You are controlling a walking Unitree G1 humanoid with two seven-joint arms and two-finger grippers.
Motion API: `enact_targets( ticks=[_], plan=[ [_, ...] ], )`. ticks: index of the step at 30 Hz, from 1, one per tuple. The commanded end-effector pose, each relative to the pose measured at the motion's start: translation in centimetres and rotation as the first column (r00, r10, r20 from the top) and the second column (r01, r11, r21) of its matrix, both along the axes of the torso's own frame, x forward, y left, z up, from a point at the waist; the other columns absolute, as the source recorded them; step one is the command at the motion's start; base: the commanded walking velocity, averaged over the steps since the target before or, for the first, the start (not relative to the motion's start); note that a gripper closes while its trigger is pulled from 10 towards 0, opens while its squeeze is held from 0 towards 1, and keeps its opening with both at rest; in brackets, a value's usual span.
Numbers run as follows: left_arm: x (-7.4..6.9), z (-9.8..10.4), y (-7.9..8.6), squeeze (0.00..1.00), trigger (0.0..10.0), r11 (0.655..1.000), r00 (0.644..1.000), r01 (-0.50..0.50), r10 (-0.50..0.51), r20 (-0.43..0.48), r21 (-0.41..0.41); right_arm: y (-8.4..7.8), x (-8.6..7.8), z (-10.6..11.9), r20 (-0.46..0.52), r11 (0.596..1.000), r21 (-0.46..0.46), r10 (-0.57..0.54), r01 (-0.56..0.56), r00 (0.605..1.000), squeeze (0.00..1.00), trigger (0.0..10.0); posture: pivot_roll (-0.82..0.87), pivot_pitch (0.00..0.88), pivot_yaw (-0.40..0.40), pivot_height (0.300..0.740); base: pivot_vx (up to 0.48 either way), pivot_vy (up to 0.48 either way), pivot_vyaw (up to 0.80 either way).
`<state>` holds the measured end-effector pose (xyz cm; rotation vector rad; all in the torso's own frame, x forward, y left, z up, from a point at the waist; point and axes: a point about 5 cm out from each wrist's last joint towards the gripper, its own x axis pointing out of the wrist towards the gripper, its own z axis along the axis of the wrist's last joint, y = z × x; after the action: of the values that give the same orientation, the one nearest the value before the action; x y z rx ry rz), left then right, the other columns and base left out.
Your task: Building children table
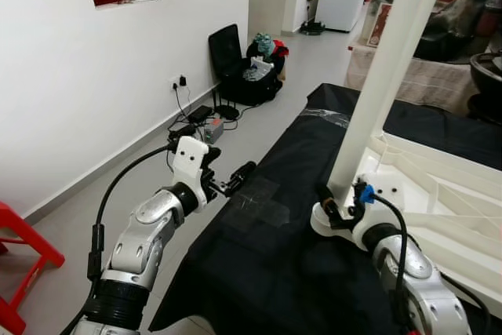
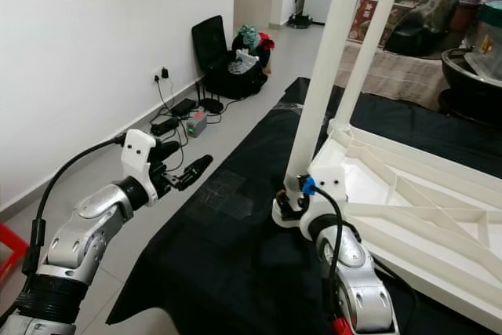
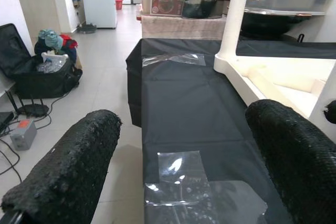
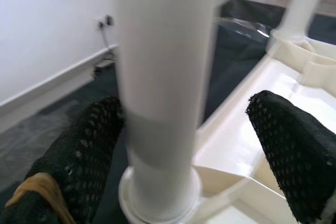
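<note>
Nearest the lens, two silver arms reaching over a black cloth [image 1: 259, 272] spread over a raised surface. On that cloth, upside down, the white children's table [image 2: 423, 209], the largest thing in view, its ribbed underside facing up. Rising from its near corner, a white leg [image 2: 318, 92] standing upright in its round socket; beyond it, at the next corner along the table's edge, a second leg [image 2: 369, 45], also upright. Right gripper [image 4: 184, 145] down at the base of the near leg, fingers spread either side of it, one finger [image 4: 79, 150] seemingly against the leg, the other standing clear over the table's underside; contact hard to judge at this range. Left gripper [image 3: 184, 156] held off to the table's left, above the cloth's edge, fingers wide apart and holding nothing. Further left of the table, a white wall with cables and a black bag [image 1: 243, 76] at its foot.
</note>
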<state>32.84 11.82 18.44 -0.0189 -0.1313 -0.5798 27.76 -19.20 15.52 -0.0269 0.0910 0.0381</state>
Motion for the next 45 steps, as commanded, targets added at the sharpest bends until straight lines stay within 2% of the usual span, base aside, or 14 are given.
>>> enact_targets(
  ticks=[1,9,10,12,13,16,17,18,29,35,38,41,43,45],
  plan=[
    [-0.1,-0.1,0.3,0.00,10.0,1.000,1.000,-0.007,0.007,0.002,0.000,0.4,0.1,0.5,0.016,1.000,0.018,0.021,-0.022,1.000,0.00,10.0,0.06,0.000,-0.075,0.740,0.000,0.000,0.00],
    [0.0,-0.2,0.0,0.00,10.0,1.000,1.000,-0.005,0.005,0.000,-0.003,1.4,0.8,0.5,0.025,1.000,0.021,0.010,-0.011,1.000,0.00,10.0,0.05,0.000,-0.070,0.740,0.000,0.000,0.00],
    [0.1,-0.2,-0.2,0.00,10.0,1.000,1.000,-0.003,0.003,0.001,-0.005,1.4,1.3,0.4,0.025,0.999,0.049,-0.023,0.021,0.999,0.00,0.9,0.06,0.000,-0.073,0.740,0.000,0.000,0.00],
    [0.1,-0.2,-0.2,0.00,10.0,1.000,1.000,-0.002,0.002,0.002,-0.006,1.3,1.6,0.4,0.024,0.997,0.071,-0.044,0.042,0.999,0.00,0.9,0.06,0.000,-0.073,0.740,0.000,0.000,0.00],
    [0.1,-0.2,-0.2,0.00,10.0,1.000,1.000,-0.002,0.002,0.002,-0.006,1.7,1.7,0.5,0.032,0.997,0.073,-0.031,0.029,0.999,0.00,0.0,0.06,0.000,-0.072,0.740,0.000,0.000,0.00],
    [0.1,-0.2,-0.1,0.00,10.0,1.000,1.000,-0.002,0.002,0.001,-0.005,2.2,1.7,0.5,0.035,0.997,0.073,0.005,-0.007,0.999,0.00,0.0,0.06,0.000,-0.073,0.740,0.000,0.000,0.00],
    [0.1,-0.2,-0.1,0.00,10.0,1.000,1.000,-0.003,0.003,0.000,-0.005,2.6,1.7,0.5,0.036,0.997,0.068,0.031,-0.034,0.999,0.00,1.5,0.06,0.000,-0.073,0.740,0.000,0.000,0.00],
    [0.0,-0.3,-0.1,0.00,10.0,1.000,1.000,-0.003,0.003,-0.001,-0.004,2.9,1.6,0.3,0.034,0.997,0.059,0.042,-0.044,0.999,0.00,0.0,0.05,0.000,-0.073,0.740,0.000,0.000,0.00],
    [0.0,-0.4,-0.6,0.00,10.0,1.000,1.000,0.005,-0.005,-0.003,-0.005,3.6,1.2,-0.4,0.038,0.996,0.020,0.082,-0.083,0.996,0.00,0.0,0.04,0.000,-0.066,0.740,0.000,0.000,0.00],
    [-0.1,-0.7,-0.6,0.00,10.0,1.000,1.000,0.009,-0.009,-0.012,-0.003,2.2,-2.2,-1.8,-0.032,0.966,-0.060,0.251,-0.252,0.967,0.00,0.0,0.00,0.000,-0.051,0.740,0.000,0.000,0.00],
    [-0.1,-0.8,-0.8,0.00,10.0,1.000,1.000,0.015,-0.016,-0.019,-0.006,0.7,-5.2,-3.2,-0.136,0.926,-0.100,0.349,-0.363,0.927,0.00,0.0,-0.01,0.000,-0.043,0.740,0.000,0.000,0.00],
    [-0.1,-1.0,-1.3,0.00,10.0,0.999,0.999,0.032,-0.032,-0.025,-0.012,-0.9,-9.1,-4.3,-0.286,0.845,-0.118,0.473,-0.521,0.833,0.00,0.0,-0.05,0.000,-0.023,0.740,0.000,0.000,0.00],
    [-0.1,-1.0,-1.4,0.00,10.0,0.999,0.999,0.036,-0.036,-0.026,-0.013,-1.4,-10.0,-4.4,-0.321,0.827,-0.120,0.491,-0.549,0.810,0.00,0.0,-0.05,0.000,-0.023,0.740,0.000,0.000,0.00],
    [0.0,-1.0,-1.6,0.00,10.0,0.999,0.999,0.044,-0.045,-0.025,-0.011,-4.9,-11.0,-5.0,-0.425,0.824,-0.170,0.433,-0.540,0.795,0.00,0.0,-0.05,0.000,-0.027,0.740,0.000,0.000,0.00]
  ],
)
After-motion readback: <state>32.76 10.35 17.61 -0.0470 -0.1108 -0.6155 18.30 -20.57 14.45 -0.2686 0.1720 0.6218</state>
